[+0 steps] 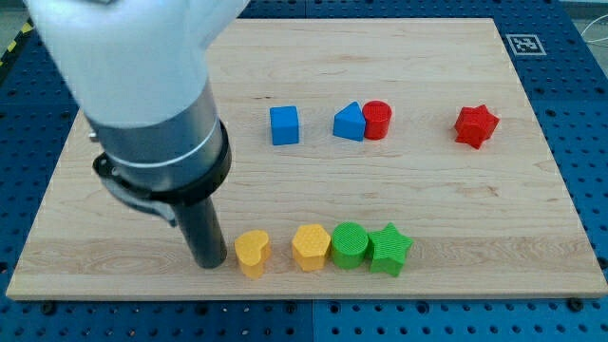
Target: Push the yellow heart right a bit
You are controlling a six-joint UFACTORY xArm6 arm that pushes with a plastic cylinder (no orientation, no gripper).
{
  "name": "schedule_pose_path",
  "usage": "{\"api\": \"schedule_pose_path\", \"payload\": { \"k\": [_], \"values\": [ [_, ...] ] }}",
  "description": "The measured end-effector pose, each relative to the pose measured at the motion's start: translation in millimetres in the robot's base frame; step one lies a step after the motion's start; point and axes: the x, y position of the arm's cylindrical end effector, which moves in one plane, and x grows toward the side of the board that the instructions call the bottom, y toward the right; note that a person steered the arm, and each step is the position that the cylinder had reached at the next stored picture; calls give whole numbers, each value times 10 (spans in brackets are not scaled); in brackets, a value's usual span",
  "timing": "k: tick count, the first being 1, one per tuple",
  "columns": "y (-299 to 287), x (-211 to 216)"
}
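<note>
Yellow heart (pixel 252 252) point toward view's bottom | my tip (pixel 211 263) just left, near | no jaws fitted

A pale wooden board (pixel 427 218) with fine lengthwise grain fills most of the view, evenly lit with only soft shadows. Around it lies a blue perforated surface (pixel 589 142), dotted with regular holes. At the view's top right, far from the rod's end, 1 black-and-white square marker (pixel 522 44) sits just outside the board's corner. A yellow-and-black striped strip (pixel 11 49) shows at the top left.
</note>
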Motion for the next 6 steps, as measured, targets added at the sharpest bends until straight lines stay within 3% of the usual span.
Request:
{"api": "schedule_pose_path", "payload": {
  "k": [6],
  "values": [
    [336,66]
  ]
}}
